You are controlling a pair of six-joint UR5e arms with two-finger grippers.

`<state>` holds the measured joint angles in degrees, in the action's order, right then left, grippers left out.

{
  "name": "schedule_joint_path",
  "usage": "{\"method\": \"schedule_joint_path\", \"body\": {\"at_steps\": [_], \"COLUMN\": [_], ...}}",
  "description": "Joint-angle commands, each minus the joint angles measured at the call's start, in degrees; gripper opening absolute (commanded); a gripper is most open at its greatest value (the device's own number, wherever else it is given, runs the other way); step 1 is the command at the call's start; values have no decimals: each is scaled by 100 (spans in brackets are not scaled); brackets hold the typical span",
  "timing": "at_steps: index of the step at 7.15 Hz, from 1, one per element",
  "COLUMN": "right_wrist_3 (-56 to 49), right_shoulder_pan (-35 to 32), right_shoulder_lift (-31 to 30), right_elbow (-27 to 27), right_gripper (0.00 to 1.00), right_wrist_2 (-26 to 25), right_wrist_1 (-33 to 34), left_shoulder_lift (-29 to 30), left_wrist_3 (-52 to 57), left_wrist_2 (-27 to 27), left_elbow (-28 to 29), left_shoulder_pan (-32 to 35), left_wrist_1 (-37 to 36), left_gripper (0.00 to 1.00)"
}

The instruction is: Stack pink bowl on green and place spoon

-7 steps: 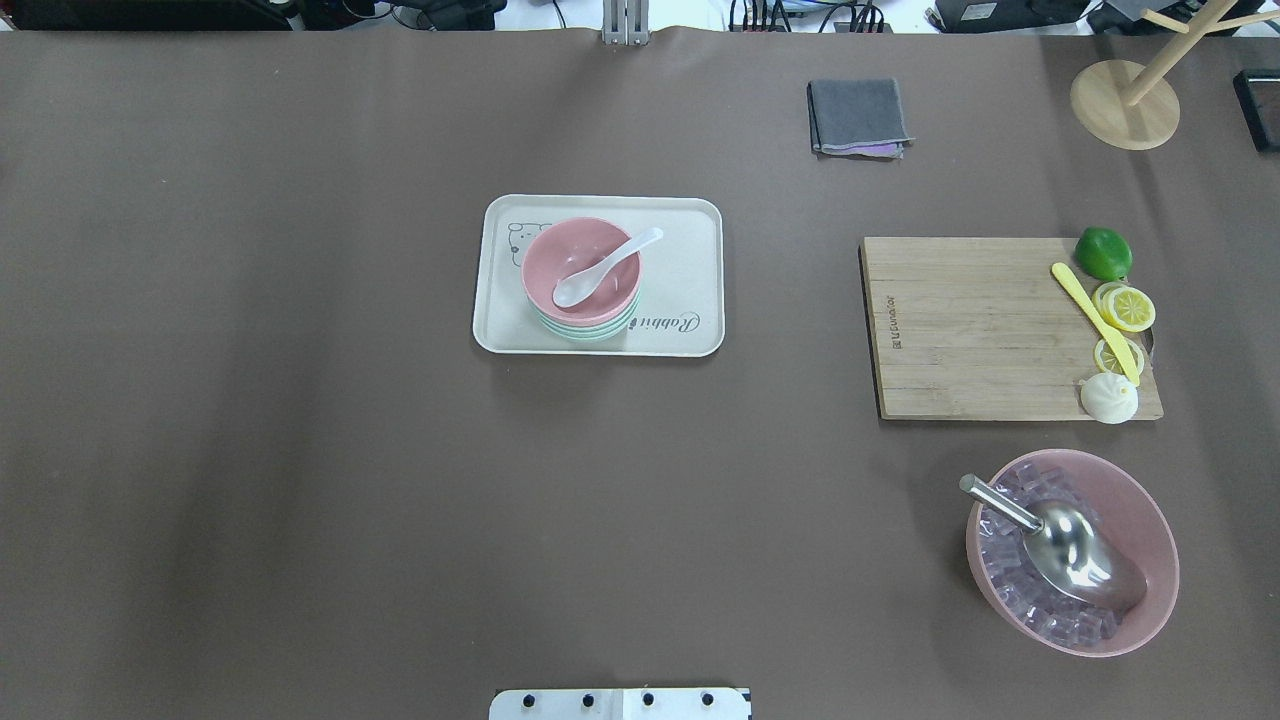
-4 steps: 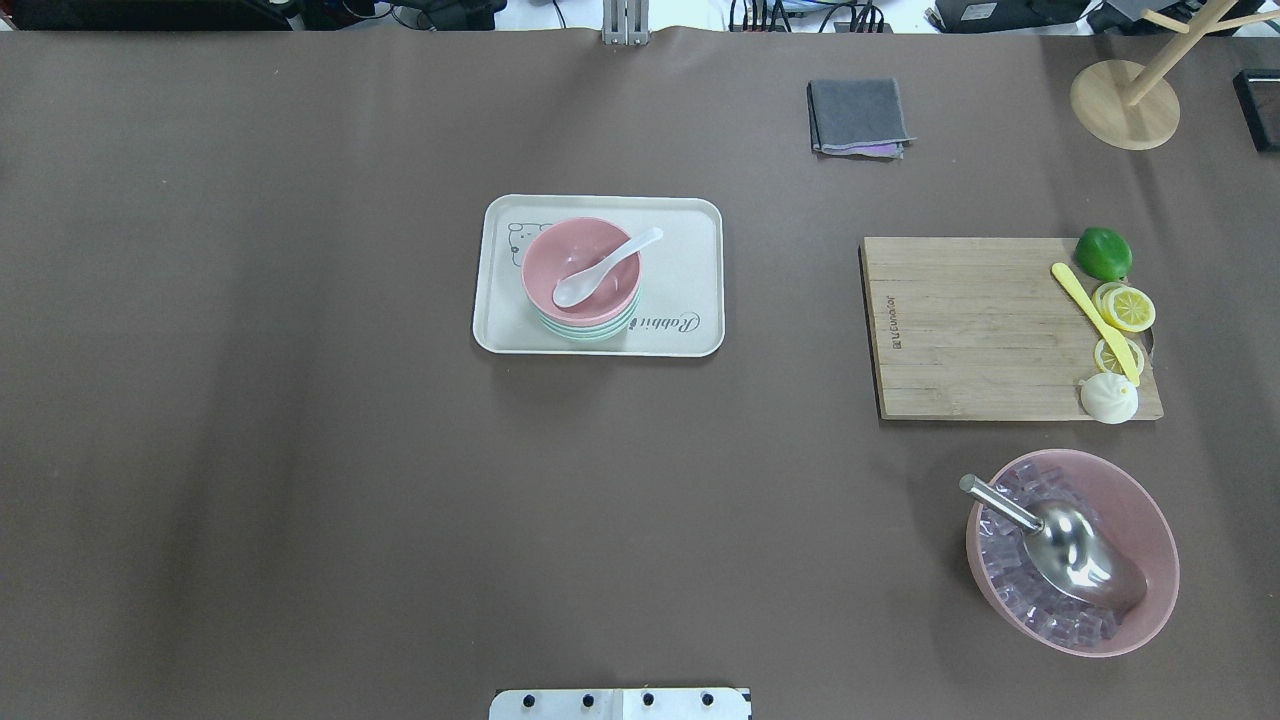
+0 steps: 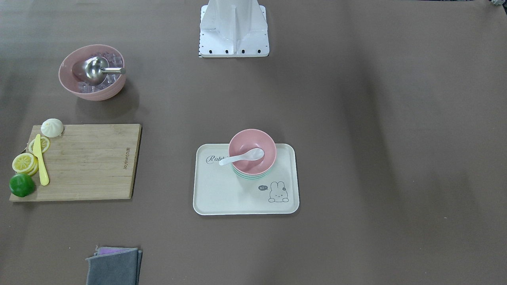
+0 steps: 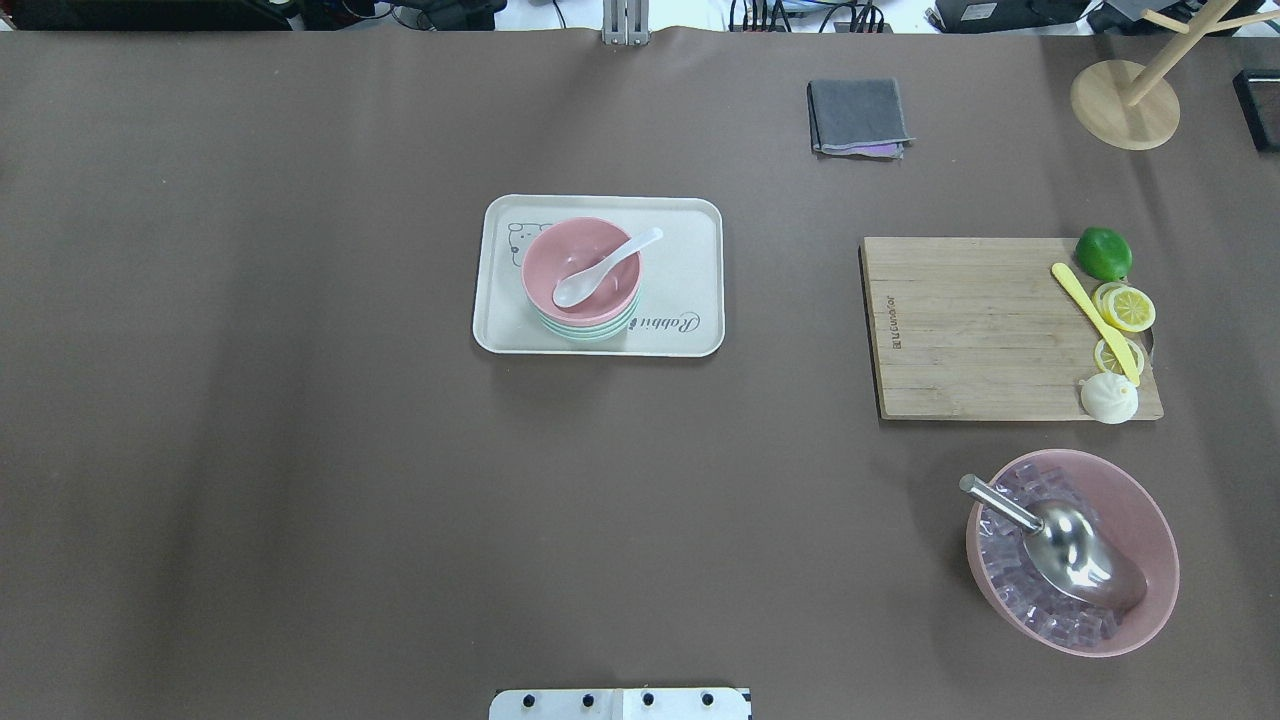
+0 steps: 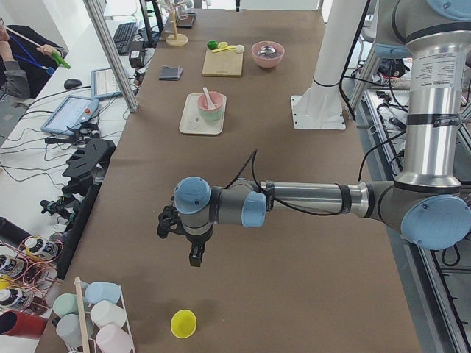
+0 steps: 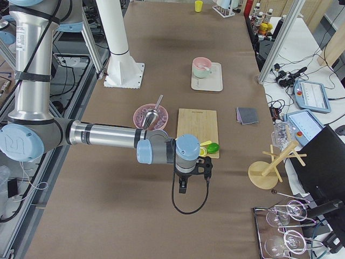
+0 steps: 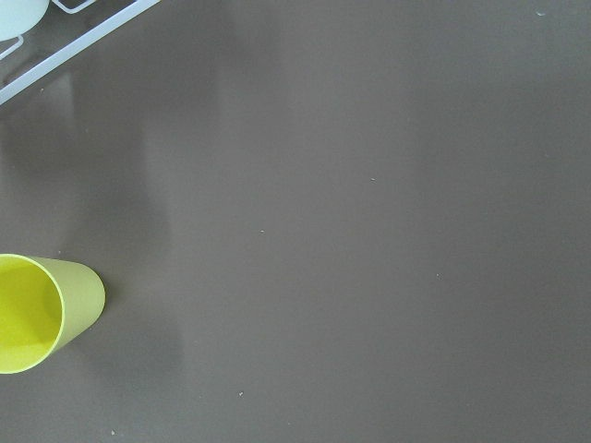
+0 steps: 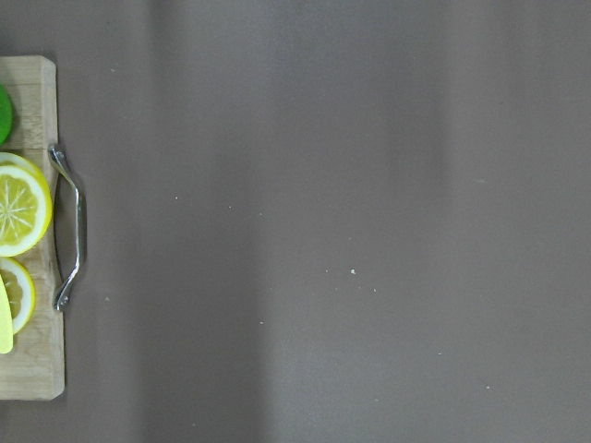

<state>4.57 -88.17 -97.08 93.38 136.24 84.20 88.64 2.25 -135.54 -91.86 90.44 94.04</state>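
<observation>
The pink bowl [image 4: 556, 256] sits nested on the green bowl [image 4: 586, 335] on the cream tray [image 4: 685, 250] at the table's middle. The white spoon [image 4: 592, 279] lies in the pink bowl, its handle over the rim. The stack also shows in the front view [image 3: 253, 141]. My left gripper [image 5: 194, 257] hangs over bare table far from the tray, seen only in the exterior left view. My right gripper [image 6: 182, 188] hangs beside the cutting board's end, seen only in the exterior right view. I cannot tell whether either is open or shut.
A wooden cutting board [image 4: 970, 330] with a lime, lemon slices, a yellow knife and a bun lies at the right. A large pink bowl [image 4: 1150, 520] holds ice and a metal scoop. A grey cloth [image 4: 858, 115] and a wooden stand [image 4: 1125, 105] are at the back. A yellow cup [image 7: 37, 314] stands near the left gripper.
</observation>
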Motion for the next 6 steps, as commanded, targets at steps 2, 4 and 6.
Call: {"method": "schedule_joint_path", "body": {"at_steps": [2,4,6], "right_wrist_3": [0,0,0], "right_shoulder_pan": [1,1,1], "right_shoulder_lift": [-4,-12,-65], "right_elbow": [74,75,84], "right_gripper": [100,100,100], "right_wrist_2": [8,8,-1], "right_wrist_1": [0,0,-9], "left_shoulder_lift": [-4,-13,-13], "left_wrist_3": [3,3,-5], "left_wrist_2": [1,-8,-8], "left_elbow": [1,19,28], "left_shoulder_pan": [0,0,0], "left_wrist_1": [35,88,88], "left_gripper": [98,98,98]}}
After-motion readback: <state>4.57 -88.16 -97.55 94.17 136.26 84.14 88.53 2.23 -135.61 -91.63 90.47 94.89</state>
